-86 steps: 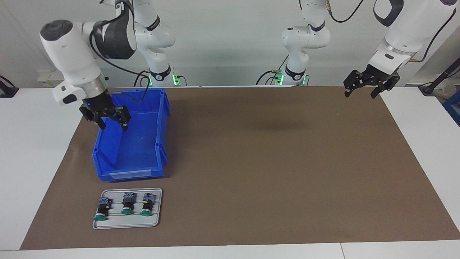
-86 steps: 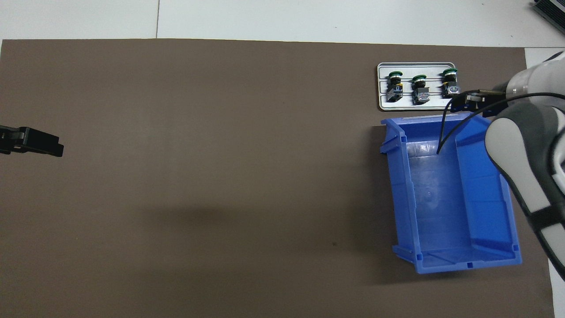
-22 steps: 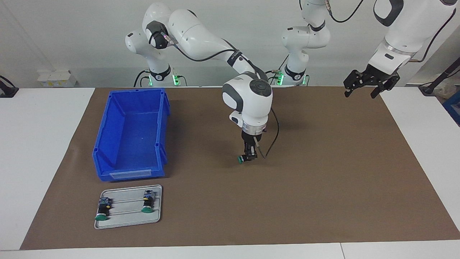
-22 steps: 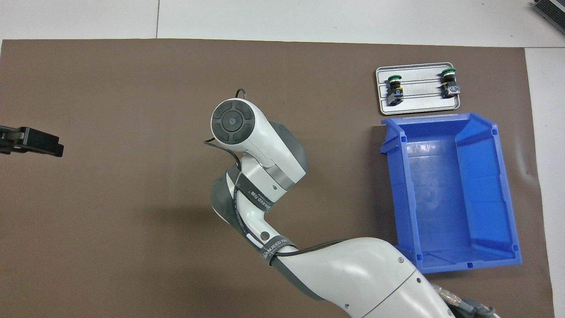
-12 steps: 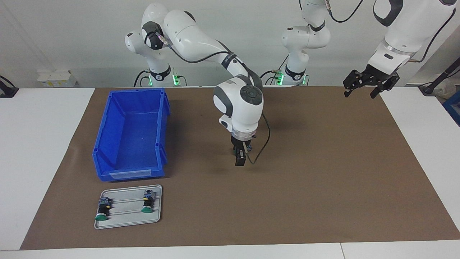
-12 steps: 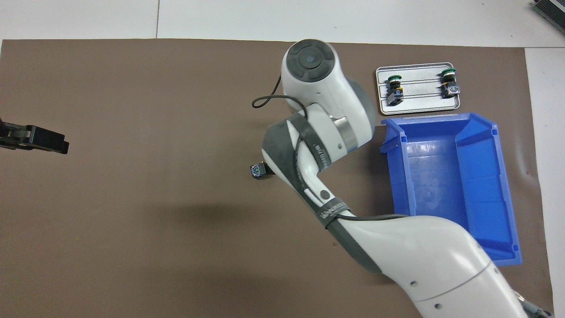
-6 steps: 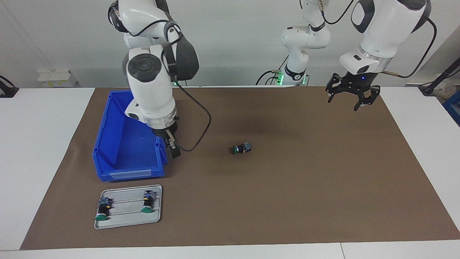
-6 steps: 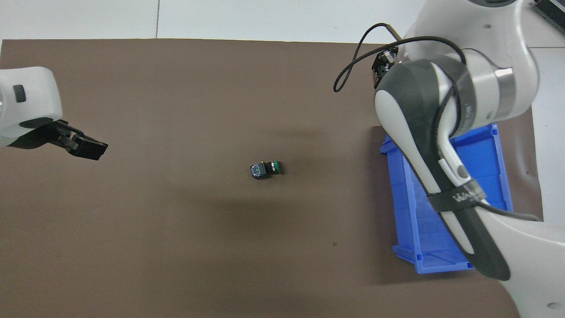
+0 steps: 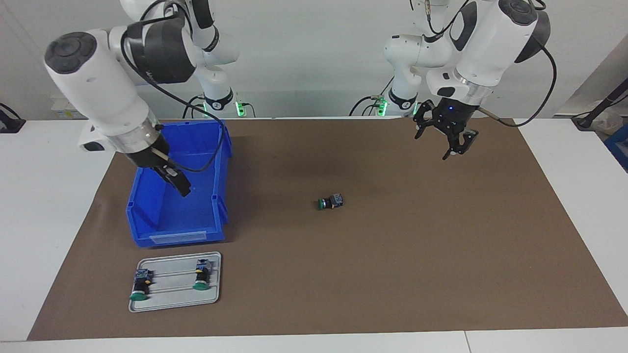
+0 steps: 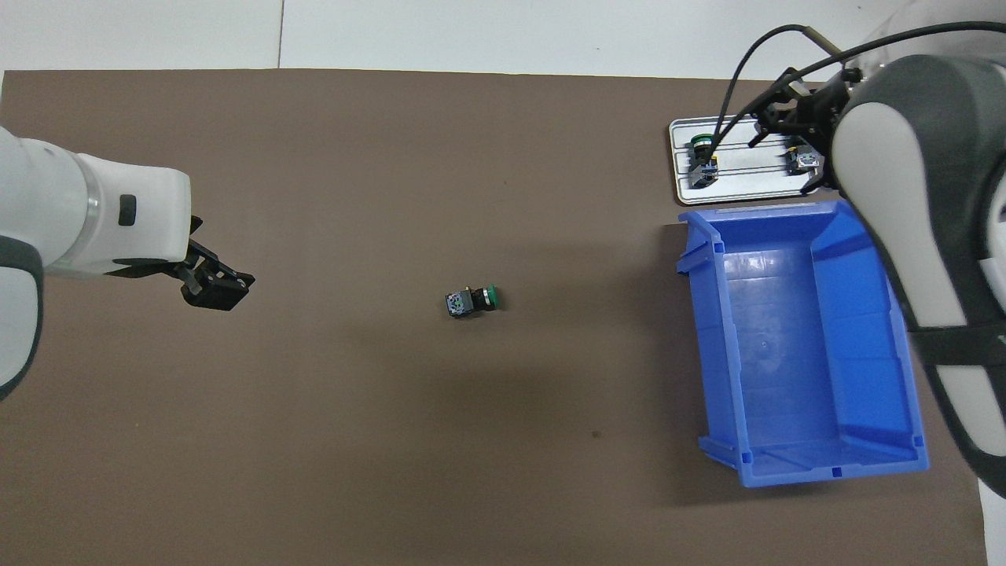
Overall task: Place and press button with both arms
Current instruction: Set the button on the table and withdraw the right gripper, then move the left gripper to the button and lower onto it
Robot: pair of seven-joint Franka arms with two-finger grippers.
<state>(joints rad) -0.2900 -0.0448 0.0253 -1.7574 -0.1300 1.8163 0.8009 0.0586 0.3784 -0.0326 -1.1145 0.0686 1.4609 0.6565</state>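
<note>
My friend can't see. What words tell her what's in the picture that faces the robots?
A small green-capped button lies alone mid-mat. The left gripper hangs open above the mat; the right gripper is over a grey tray beside a blue bin. Two more buttons sit on the tray.

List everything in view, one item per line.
button: one, green cap and black body, lying on its side mid-mat
tray buttons: two, green caps, on the tray, with an empty slot between them
tray: one, grey, at the right arm's end, farther from the robots than the bin
bin: one, blue, nothing visible in it, at the right arm's end
mat: one, brown, covering most of the table
table: one, white
left gripper: one, black, jaws open, up over the mat toward the left arm's end
right gripper: one, black, over the tray
</note>
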